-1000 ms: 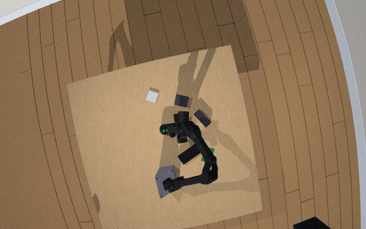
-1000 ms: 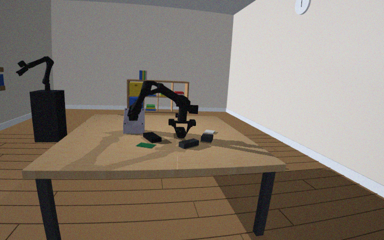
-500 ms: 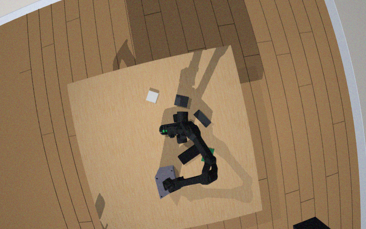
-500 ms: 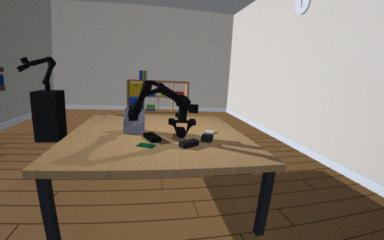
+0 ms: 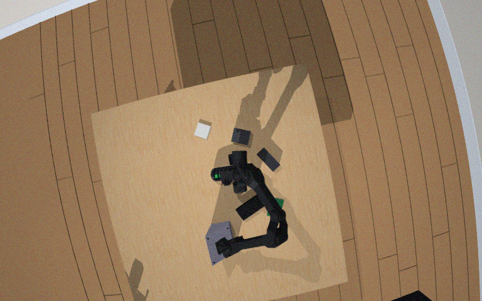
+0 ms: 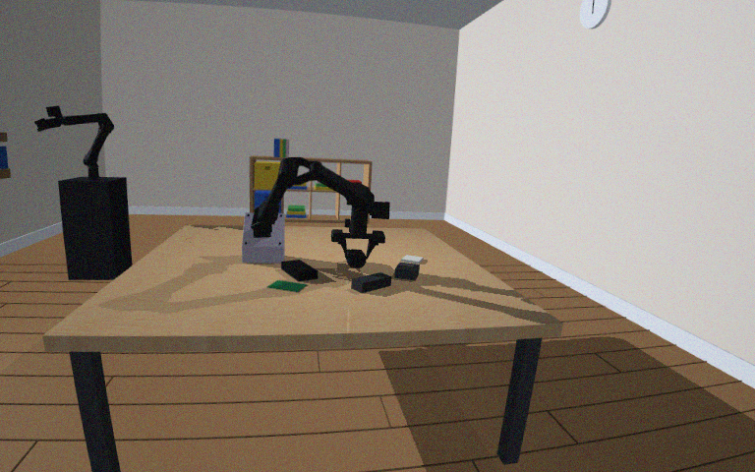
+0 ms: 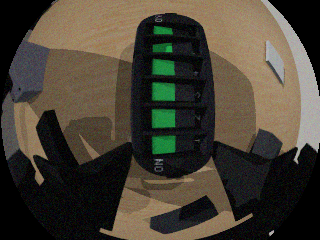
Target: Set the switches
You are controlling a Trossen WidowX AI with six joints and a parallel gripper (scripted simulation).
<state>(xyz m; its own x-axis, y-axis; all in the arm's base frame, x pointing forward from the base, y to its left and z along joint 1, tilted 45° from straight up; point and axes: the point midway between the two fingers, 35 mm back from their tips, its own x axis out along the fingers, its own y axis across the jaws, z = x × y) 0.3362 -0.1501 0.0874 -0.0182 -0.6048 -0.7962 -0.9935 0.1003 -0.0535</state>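
Observation:
The dark grey controller unit (image 5: 217, 174) (image 6: 355, 258) (image 7: 174, 94) is near the middle of the table (image 5: 142, 177). In the wrist view it runs lengthwise, and its six rocker switches each show a green left half and a dark right half. I cannot tell which ends are pressed down. My gripper (image 5: 227, 174) (image 6: 356, 253) (image 7: 172, 147) points straight down over the unit, with a finger on each long side, shut on it. I cannot tell whether the unit rests on the table or hangs just above it. Its underside label is hidden.
A white block (image 5: 202, 130) (image 6: 412, 259), a dark cube (image 5: 241, 136) (image 6: 406, 270) and a dark block (image 5: 268, 159) (image 6: 371, 281) lie close by. A black block (image 5: 250, 207) (image 6: 299, 268) and a green board (image 5: 278, 202) (image 6: 286, 285) lie nearer the grey arm base (image 5: 218, 237) (image 6: 261, 245).

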